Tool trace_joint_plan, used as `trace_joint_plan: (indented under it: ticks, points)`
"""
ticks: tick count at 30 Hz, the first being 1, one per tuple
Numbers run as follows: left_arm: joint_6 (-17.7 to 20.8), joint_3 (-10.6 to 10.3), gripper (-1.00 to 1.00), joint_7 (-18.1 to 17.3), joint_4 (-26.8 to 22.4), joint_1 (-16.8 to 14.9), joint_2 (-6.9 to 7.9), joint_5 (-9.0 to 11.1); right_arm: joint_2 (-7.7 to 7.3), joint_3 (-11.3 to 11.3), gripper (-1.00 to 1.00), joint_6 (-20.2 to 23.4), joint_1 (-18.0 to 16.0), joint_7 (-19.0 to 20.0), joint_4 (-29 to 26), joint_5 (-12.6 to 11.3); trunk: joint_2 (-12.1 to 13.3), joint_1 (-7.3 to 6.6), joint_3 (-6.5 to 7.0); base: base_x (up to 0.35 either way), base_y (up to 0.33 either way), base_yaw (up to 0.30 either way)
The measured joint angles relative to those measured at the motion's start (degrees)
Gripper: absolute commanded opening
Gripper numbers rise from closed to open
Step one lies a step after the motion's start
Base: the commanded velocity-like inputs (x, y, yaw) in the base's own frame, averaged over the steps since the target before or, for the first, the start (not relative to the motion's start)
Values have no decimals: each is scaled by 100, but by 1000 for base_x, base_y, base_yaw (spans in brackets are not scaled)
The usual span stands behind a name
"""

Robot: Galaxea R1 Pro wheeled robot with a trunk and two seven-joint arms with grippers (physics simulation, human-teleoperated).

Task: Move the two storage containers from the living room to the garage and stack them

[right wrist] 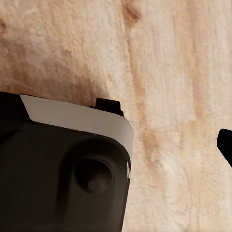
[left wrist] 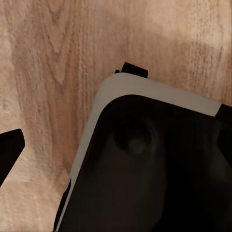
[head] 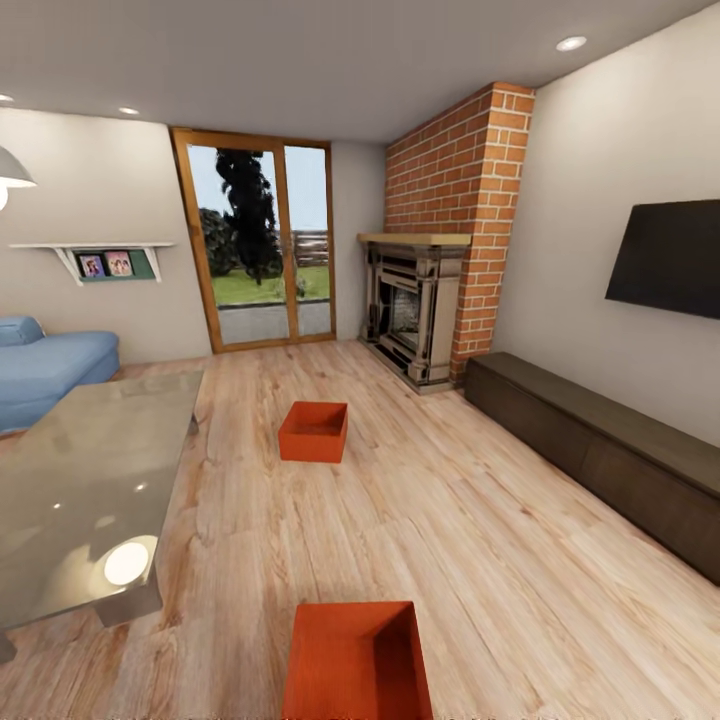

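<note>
facing down the living room from the head camera, the robot has both storage containers on the light wood floor ahead of it. the near container sits at the lower edge of the head view, almost centred and a touch toward the robot's right, open top up, its far rim square to the view. the far container lies well beyond it, closer to the glass doors and the brick fireplace, slightly left of the near one and turned a little. by my reading, the near bin is the one to take first, and since it lies almost dead ahead neither arm is clearly nearer; a grasp by both, one on each side wall, looks likely.

each wrist camera looks down on wood planks and a dark, grey-edged part of the robot's own body. a dark tip at the edge of each wrist picture may be a finger, but i cannot tell how wide either gripper stands or whether it holds anything. the glass table stands to the left, the low cabinet along the right wall.
</note>
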Motion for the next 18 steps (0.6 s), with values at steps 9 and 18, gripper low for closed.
trace_joint_plan:
  ticks: [9, 18]
  points:
    - [0, -16, 100, 0, 2, 0, 4, -33, 9, 14, 100, 6, 2, 24, 0, -3, 0, 0, -83, 0, 0, 0]
    - [0, -26, 100, -1, 4, 0, 9, -36, 4, 17, 100, 48, 1, 51, 0, -17, 0, 0, -167, 0, 0, 0]
